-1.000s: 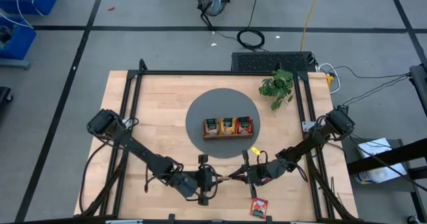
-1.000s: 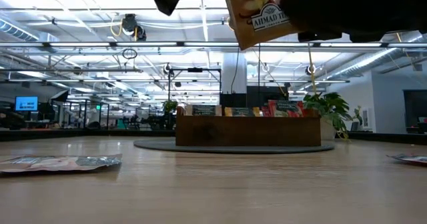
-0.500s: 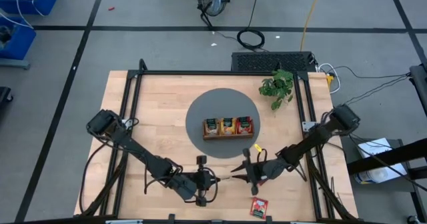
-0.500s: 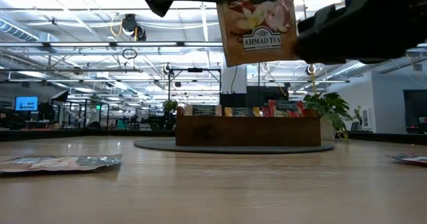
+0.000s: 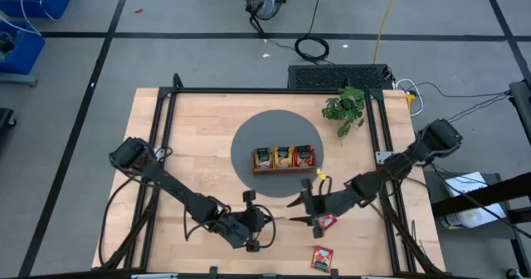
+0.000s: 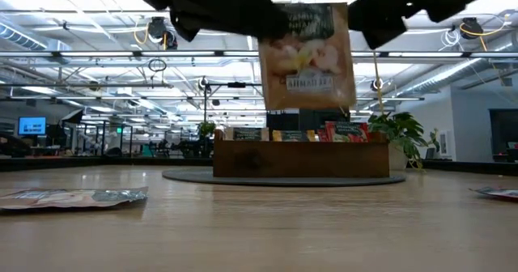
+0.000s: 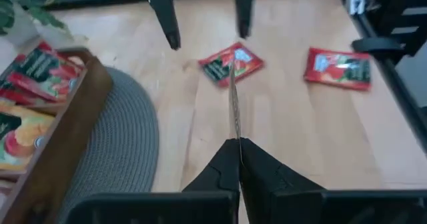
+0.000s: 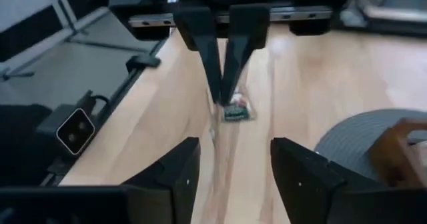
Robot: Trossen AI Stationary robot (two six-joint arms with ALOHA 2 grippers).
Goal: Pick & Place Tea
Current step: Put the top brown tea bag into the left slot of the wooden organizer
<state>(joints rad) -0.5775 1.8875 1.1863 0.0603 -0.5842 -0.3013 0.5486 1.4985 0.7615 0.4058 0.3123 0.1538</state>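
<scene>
A pale tan tea sachet (image 6: 306, 57) with a dark green label hangs upright over the near part of the table, and my left gripper (image 7: 238, 144) is shut on it. In the left wrist view it shows edge-on as a thin line. My right gripper (image 8: 230, 167) stands open just to the sachet's right, facing it, with nothing between its fingers. Two red tea sachets (image 7: 231, 63) (image 7: 337, 67) lie flat on the table under and near the right gripper. More sachets stand in the brown wooden tray (image 5: 284, 158). My left gripper pinches the sachet's left edge (image 7: 233, 132) between its two fingers, near the top corner (image 6: 269, 31). The fingers come from the table's left, slanting a little down. The sachet hangs upright below and beyond them, clear of the table.
The tray sits on a round grey mat (image 5: 249, 138) at the table's middle. A potted plant (image 5: 346, 109) stands at the far right. A small yellow tag hangs on my right gripper. Another sachet (image 6: 73, 197) lies flat at the near left.
My right gripper has opened and let go of the sachet. The sachet, tilted and higher a second ago, has sunk a little and now hangs upright from my left gripper alone.
</scene>
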